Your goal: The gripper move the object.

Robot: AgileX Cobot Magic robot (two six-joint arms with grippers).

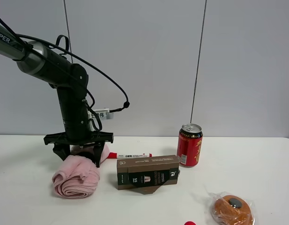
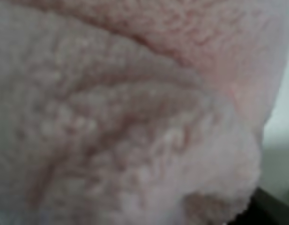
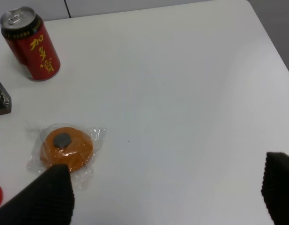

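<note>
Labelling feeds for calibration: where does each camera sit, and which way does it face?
Exterior high: faces the table from in front; left gripper at the pink towel.
Left wrist: close against that towel; no gripper clearly shown.
Right wrist: looks down on the table; right gripper fingers.
Shared: high and right wrist both show red can, orange wrapped item.

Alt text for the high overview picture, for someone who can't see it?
A black two-fingered robot gripper straddles a fluffy pink bundle on a white table. To its right: a brown rectangular box, a red drink can, an orange wrapped round item.
</note>
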